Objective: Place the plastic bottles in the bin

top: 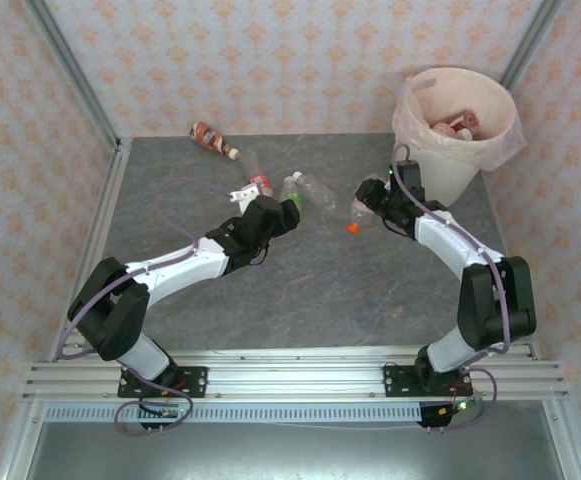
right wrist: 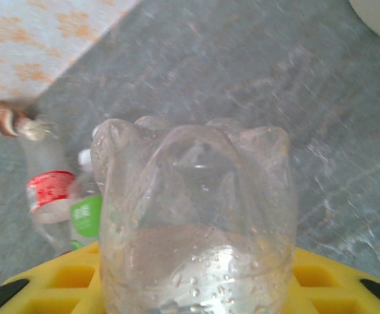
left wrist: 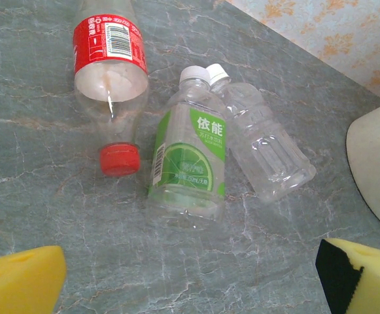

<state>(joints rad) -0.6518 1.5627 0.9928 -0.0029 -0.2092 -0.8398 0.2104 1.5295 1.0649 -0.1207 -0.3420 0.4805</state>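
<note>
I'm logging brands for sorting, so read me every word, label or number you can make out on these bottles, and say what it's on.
"依能": white characters on the green label of the green-labelled bottle.
Smaller print and barcode on that same label: too small to read.
Red-labelled bottle: barcode and white print, too small to read.
Brown bottle: label too small to read.
Unlabelled clear bottle: no text.

Bench [left wrist: 46, 216] grey-green, marbled. Walls [top: 270, 60] pale, orange floral print. Red-label bottle [left wrist: 109, 59] red cap. Green-label bottle [left wrist: 188, 163] white cap. Orange-cap bottle [top: 358, 215] clear. Brown bottle [top: 213, 140]. Bin [top: 460, 165] cream, liner [top: 510, 140] pink. Left end effector [left wrist: 190, 281] pads [left wrist: 19, 278] yellow.
</note>
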